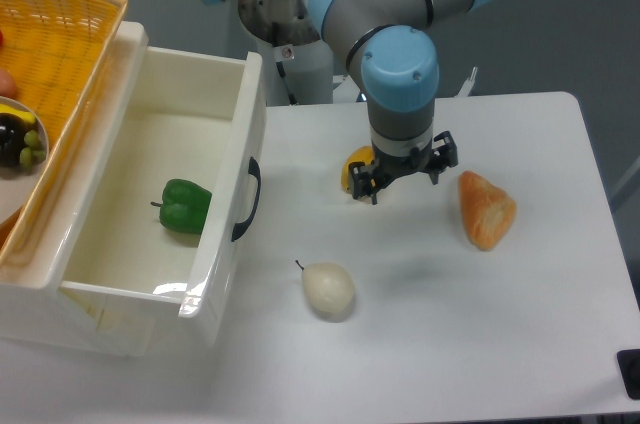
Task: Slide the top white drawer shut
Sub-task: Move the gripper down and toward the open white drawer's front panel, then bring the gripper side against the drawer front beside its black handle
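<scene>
One drawer matters here, the top white drawer (150, 214), and it stands pulled well out at the left side of the white table (520, 344), its deep glossy box open to the camera and its tall front panel facing right toward the middle of the tabletop. A curved black handle (248, 200) sits on that front panel, with nothing touching it. Inside the drawer a green bell pepper (185, 206) lies on the floor, close behind the front panel. Above and to the left, a yellow wicker basket (55, 54) overlaps the drawer's far left edge, and a few dark and green fruits (22, 141) show at the picture's left margin under it. On the table just in front of the drawer's near right corner lies a white pear (328, 289) with its stem pointing up and left. Farther right, well apart from the drawer, the gripper (403, 172) hangs from the grey and blue UR5e arm (400, 64) over the tabletop, directly beside a yellow pepper (355, 172) that it partly hides; its dark fingers are seen from above and holding nothing, and they stand wide apart. To the gripper's right an orange piece of bread (486, 209) rests on the table, clear of the fingers.
</scene>
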Controlling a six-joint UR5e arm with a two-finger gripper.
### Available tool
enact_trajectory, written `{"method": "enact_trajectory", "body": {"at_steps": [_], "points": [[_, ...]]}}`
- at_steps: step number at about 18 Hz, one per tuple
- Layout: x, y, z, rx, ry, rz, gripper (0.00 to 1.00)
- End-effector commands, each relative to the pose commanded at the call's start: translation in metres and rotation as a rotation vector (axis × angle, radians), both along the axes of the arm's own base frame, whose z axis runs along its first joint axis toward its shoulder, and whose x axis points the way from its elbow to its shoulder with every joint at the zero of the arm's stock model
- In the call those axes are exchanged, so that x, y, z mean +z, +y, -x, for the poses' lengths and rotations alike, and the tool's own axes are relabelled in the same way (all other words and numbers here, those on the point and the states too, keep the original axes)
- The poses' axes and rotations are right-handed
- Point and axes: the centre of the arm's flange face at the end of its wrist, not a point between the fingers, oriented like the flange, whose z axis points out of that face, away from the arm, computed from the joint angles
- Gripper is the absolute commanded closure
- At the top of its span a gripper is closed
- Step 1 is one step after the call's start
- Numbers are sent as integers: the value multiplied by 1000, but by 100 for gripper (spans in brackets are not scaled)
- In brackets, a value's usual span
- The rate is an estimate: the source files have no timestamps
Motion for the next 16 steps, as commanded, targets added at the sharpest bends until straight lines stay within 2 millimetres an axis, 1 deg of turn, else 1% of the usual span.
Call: {"method": "enact_trajectory", "body": {"at_steps": [3, 5, 7, 10, 14, 16], "points": [[-7, 18, -19, -43, -10, 8, 0], [-9, 24, -26, -58, -14, 9, 0], [-15, 36, -40, -90, -23, 15, 0], [-25, 52, -55, -126, -38, 24, 0], [-28, 62, -71, -161, -42, 27, 0], [-29, 64, -74, -167, -44, 27, 0]]}}
